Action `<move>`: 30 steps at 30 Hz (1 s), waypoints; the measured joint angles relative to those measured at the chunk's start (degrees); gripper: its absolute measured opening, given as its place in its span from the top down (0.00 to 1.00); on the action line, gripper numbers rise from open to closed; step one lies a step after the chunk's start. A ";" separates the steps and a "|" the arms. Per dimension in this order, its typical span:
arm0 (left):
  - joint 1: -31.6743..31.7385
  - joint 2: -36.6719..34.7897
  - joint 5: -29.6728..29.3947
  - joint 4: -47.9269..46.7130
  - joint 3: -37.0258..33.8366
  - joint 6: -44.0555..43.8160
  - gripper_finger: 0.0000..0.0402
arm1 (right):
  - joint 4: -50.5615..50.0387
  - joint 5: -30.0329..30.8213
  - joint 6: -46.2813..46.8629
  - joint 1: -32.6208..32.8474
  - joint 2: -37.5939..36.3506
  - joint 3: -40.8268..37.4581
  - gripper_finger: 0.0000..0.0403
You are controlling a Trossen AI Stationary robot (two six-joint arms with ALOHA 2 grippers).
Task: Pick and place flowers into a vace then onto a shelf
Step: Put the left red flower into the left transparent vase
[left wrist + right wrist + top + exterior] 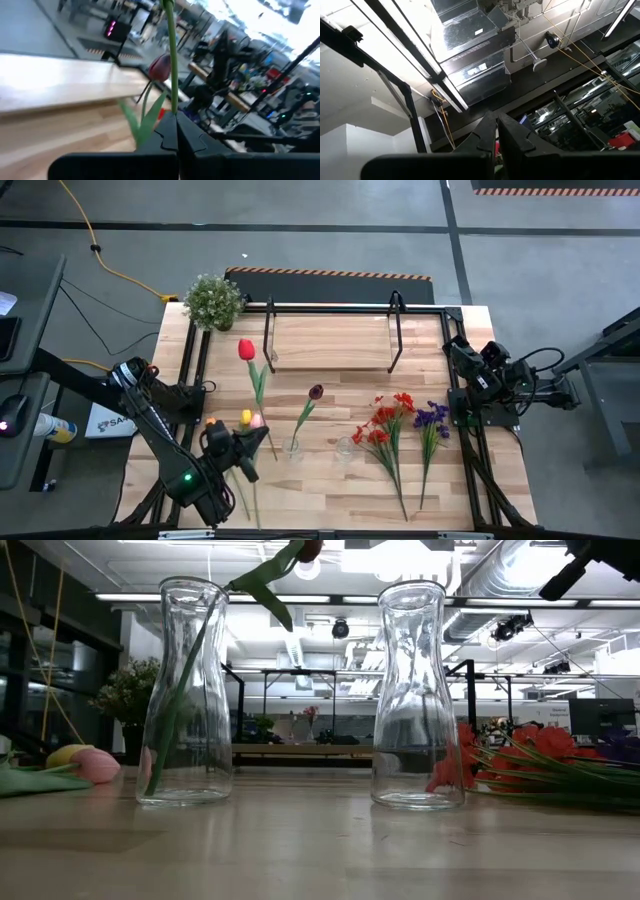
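– Between the fingers of my left claw (175,120) a green stem (171,65) is pinched; the fingers are pressed together on it, low on its length.

– Which flower is that?

– From above, the left claw (258,442) sits at the near-left part of the table (330,490), and the stem runs away from it to the red tulip (246,350), whose head lies just short of the shelf's left post.

– What is closest to you?

– Just beside the claw lie a yellow tulip (245,417) and a pink tulip (257,421), heads touching. To my right stands the first glass vase (292,448) with the maroon tulip (316,392) in it, leaning away from the claw. My wrist camera sees that maroon head just behind the stem I hold.

– And the other vase?

– The second glass vase (345,447) stands upright near the first, apart from it, with no flower inside. Beyond it on the boards lie the red sprays (385,425) and, farther right, the purple sprays (432,418).

– Where is the shelf?

– The shelf (330,340) stands at the far middle of the table, nothing on its board. A potted plant (213,300) is at the far-left corner.

– Your other arm?

– My right claw (496,121) waits at the table's right edge, pointing up at the ceiling, fingers together on nothing.
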 joint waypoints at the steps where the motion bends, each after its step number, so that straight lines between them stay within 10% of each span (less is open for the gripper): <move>1: 0.00 0.00 -1.22 0.74 0.00 0.78 0.95 | 0.02 0.00 0.00 0.00 0.00 0.00 0.97; 30: 3.21 0.00 -4.95 25.07 0.00 41.81 0.95 | 0.02 -0.01 -0.09 0.00 0.00 0.00 0.97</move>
